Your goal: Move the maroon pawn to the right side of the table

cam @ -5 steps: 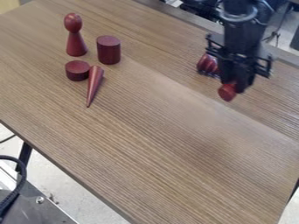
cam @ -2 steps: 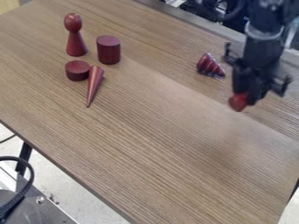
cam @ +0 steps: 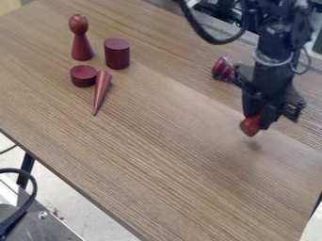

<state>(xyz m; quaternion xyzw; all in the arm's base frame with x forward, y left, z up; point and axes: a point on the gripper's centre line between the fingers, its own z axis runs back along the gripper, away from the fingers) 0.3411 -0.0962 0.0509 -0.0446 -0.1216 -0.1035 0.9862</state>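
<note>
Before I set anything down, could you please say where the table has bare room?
The table is bare from the cone down to its near edge, and between the cylinder and ridged piece. Crowded: upper left, where cone, cylinder, disc and figure cluster; at right, the gripper holds the pawn.

A dark-red wooden figure with a rounded head [cam: 82, 46] stands beside a tall maroon wooden cylinder [cam: 117, 54], near a squat maroon wooden disc [cam: 83, 76] and a slim reddish wooden cone [cam: 101, 89] on its side; 1 ridged, glossy maroon cone [cam: 222, 69] lies well apart.
</note>
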